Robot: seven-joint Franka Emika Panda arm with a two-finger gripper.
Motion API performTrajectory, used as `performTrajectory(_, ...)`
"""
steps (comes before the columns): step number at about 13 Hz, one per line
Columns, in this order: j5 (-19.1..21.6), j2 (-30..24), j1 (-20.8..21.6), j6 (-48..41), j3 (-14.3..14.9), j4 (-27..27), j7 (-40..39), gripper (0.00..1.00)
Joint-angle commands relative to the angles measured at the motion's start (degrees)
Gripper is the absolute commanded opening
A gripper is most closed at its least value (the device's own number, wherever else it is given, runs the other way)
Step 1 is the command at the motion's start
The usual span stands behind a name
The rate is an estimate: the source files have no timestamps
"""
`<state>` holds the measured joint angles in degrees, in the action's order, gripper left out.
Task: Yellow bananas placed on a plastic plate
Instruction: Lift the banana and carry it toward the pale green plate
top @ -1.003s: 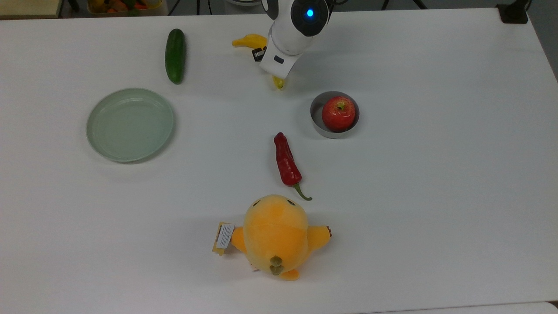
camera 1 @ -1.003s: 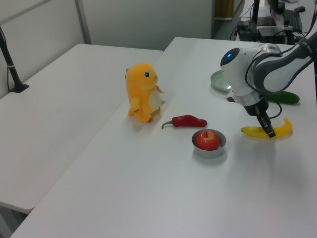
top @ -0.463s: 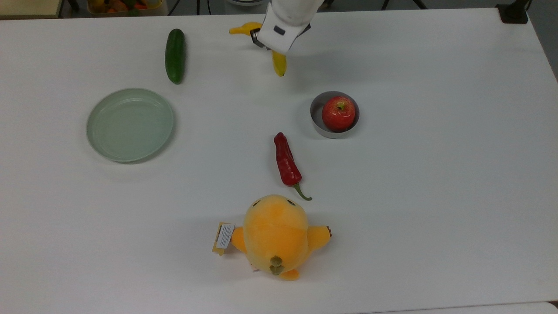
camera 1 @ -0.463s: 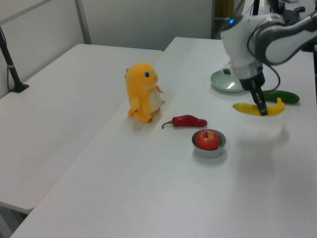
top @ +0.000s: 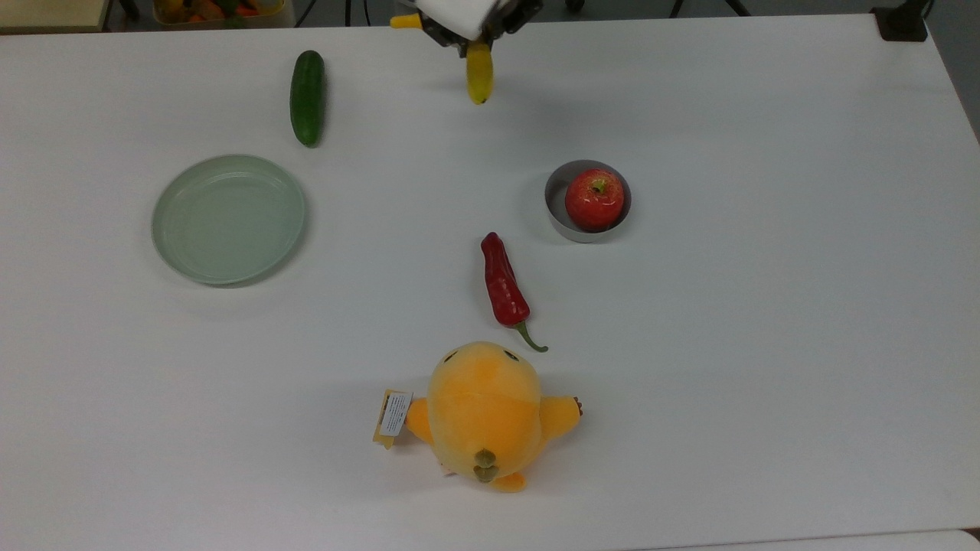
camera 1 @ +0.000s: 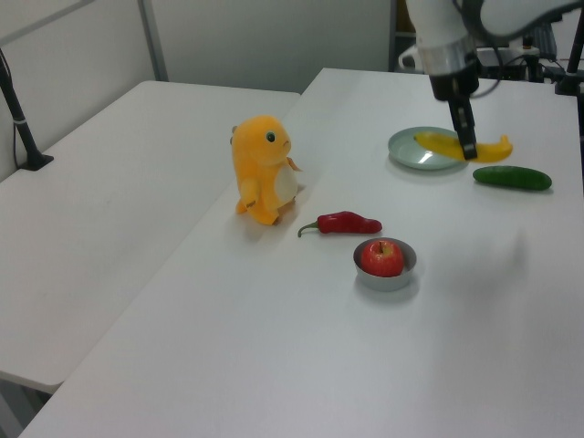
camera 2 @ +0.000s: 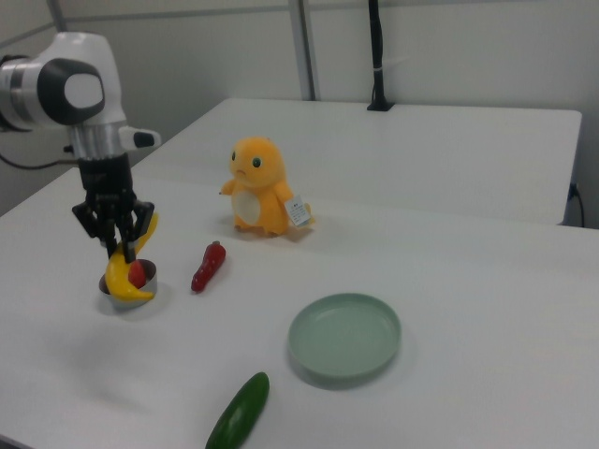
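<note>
Top view, left to right: the round pale mint-green plastic plate [top: 228, 219] lay bare on the white worktop [top: 689, 344]; at the far edge the claw [top: 472, 40] gripped the curved yellow banana [top: 479, 75], raised above the worktop.

A broad white rectangular table [top: 766, 344] fills the scene, its matte top evenly lit with soft shadows. In the left view, a second white table [camera 1: 109, 173] adjoins it on the left view's left, a seam running between them. Behind stand pale grey partition walls [camera 1: 265, 41] with slim metal frame posts [camera 1: 152, 40]. A black pole on a square base [camera 2: 377, 56] rises at the far table's edge in the right view. Dark cluttered equipment [camera 1: 474, 50] sits at the far end in the left view.
</note>
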<state>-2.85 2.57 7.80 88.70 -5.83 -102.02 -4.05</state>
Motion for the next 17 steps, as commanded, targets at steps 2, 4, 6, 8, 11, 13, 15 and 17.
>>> performTrajectory(2, 2.93, 0.86, -0.33, -1.16, 5.9, 4.02, -0.87, 0.0)
performTrajectory(4, 3.11, 1.74, -0.42, -0.72, 8.8, 5.6, -2.0, 0.0)
performTrajectory(6, 3.29, 4.1, -1.03, -0.72, 12.14, 7.26, -6.3, 0.0)
performTrajectory(8, 3.72, 6.56, -2.17, -0.63, 14.43, 8.59, -9.03, 0.0)
performTrajectory(11, 4.6, 9.03, -4.98, 7.77, 15.58, 9.3, -10.71, 0.0)
performTrajectory(13, 4.6, 12.97, -7.44, 14.11, 15.58, 9.3, -10.89, 0.0)
performTrajectory(15, 4.87, 15.35, -9.72, 20.87, 15.58, 9.12, -10.89, 0.0)
performTrajectory(17, 4.78, 17.9, -11.48, 23.71, 15.41, 9.03, -10.98, 0.0)
